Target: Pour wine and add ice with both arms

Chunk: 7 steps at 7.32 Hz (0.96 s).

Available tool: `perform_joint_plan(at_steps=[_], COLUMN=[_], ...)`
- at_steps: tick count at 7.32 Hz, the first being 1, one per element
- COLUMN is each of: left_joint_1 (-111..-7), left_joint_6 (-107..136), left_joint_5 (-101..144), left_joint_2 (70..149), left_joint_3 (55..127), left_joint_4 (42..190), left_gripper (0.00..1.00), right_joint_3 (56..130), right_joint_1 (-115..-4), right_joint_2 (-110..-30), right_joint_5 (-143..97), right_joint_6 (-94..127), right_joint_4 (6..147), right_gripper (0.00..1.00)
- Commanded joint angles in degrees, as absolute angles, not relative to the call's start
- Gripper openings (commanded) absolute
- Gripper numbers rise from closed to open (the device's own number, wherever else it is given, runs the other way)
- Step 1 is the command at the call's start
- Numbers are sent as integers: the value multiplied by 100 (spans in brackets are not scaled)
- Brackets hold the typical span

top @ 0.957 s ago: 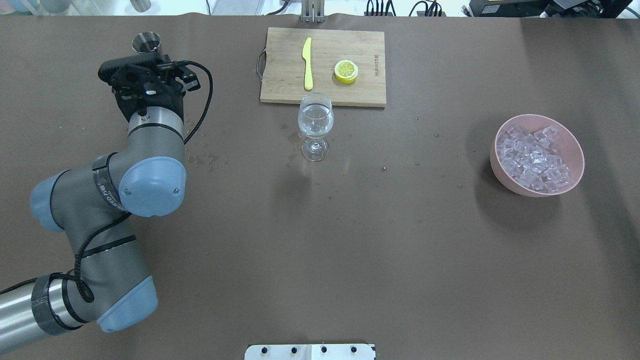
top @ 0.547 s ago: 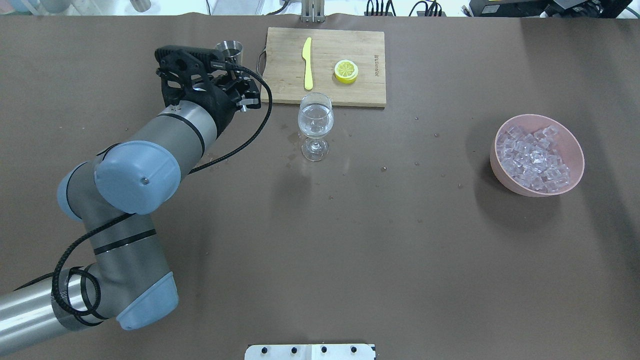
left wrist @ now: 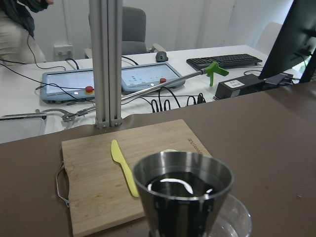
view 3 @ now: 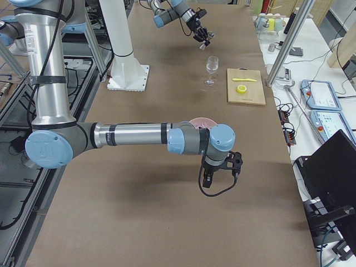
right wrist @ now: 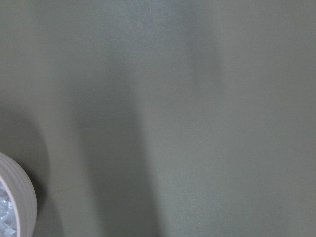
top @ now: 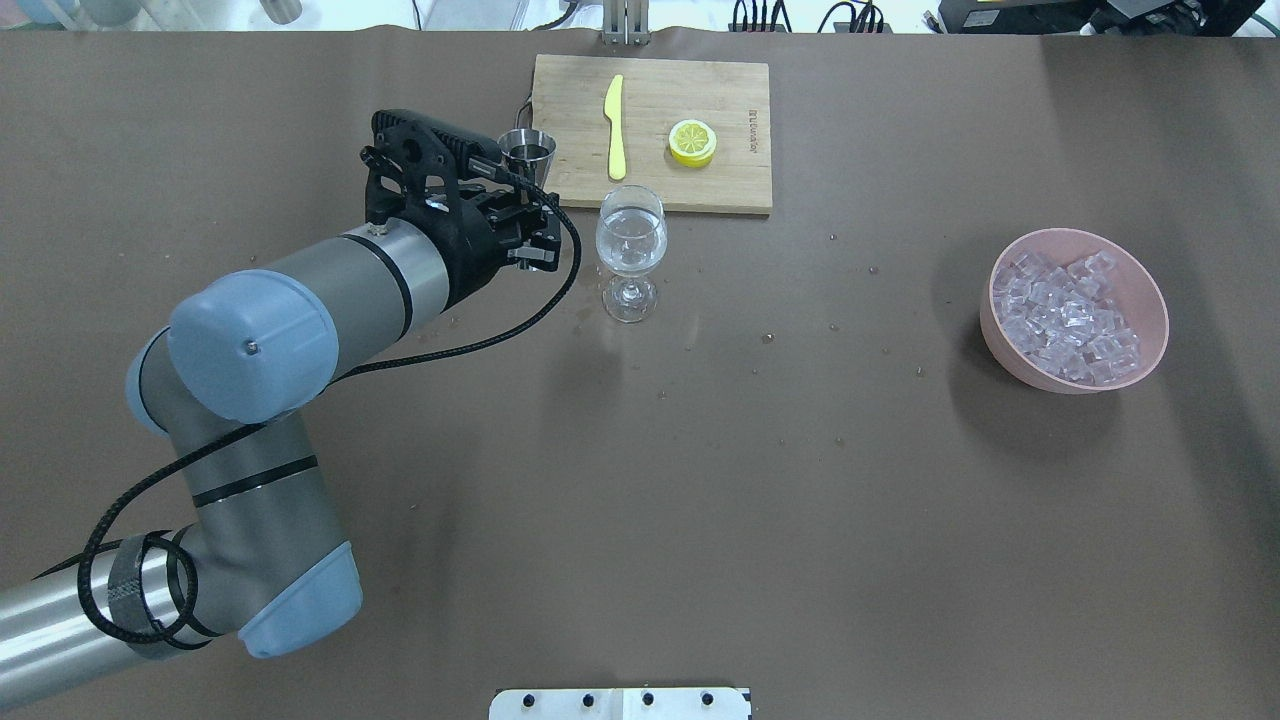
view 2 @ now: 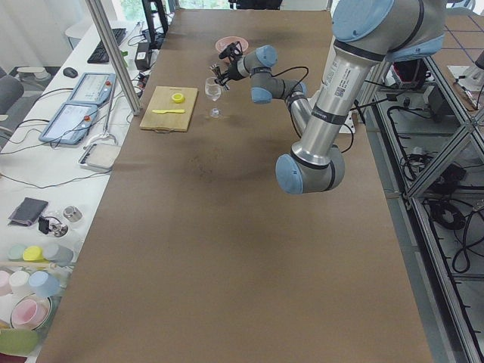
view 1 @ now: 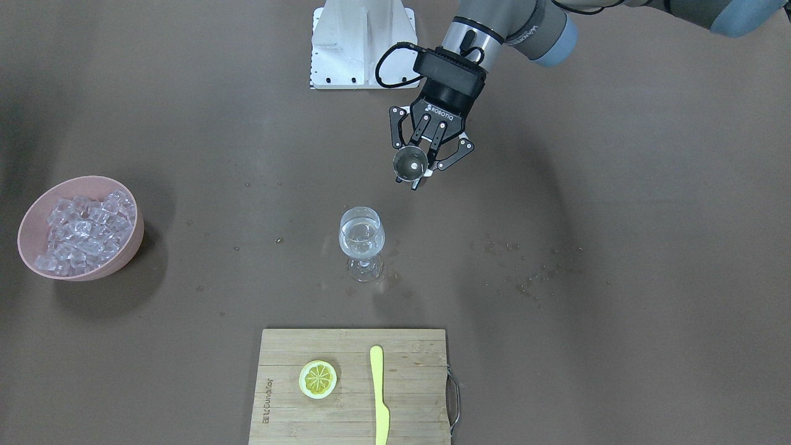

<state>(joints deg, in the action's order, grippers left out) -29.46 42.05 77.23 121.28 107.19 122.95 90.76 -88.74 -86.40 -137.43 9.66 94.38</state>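
My left gripper is shut on a small steel cup, upright, with clear liquid, the wine, in it. In the overhead view the cup hangs just left of and behind the wine glass, apart from it. The glass stands upright mid-table. The ice is heaped in a pink bowl on the right. My right gripper shows only in the exterior right view, near the bowl; I cannot tell if it is open or shut.
A wooden cutting board behind the glass carries a yellow knife and a lemon half. Droplets lie scattered on the brown table. The right wrist view shows only table and the bowl's edge.
My left arm has swung to the right with the steel cup, from the table's far left to just beside the wine glass. The glass, bowl and board have not moved.
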Motion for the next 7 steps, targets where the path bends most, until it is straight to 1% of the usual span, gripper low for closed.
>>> perform_joint_plan(at_steps=[1,7], left_joint_1=[-2944,-2962], left_joint_6=[3964,3403], left_joint_5=[7796,8163], left_joint_2=[12644,12990], left_joint_3=[10740,10696], left_joint_4=[11212,9688], left_gripper=[0,0], right_joint_3=[9088,9044], right_joint_1=[-8842,-8816], right_joint_2=[-8631,-8596], right_joint_5=[-13737,-13737], right_joint_6=[967,976], right_joint_4=[9431,9448], right_gripper=[100,100])
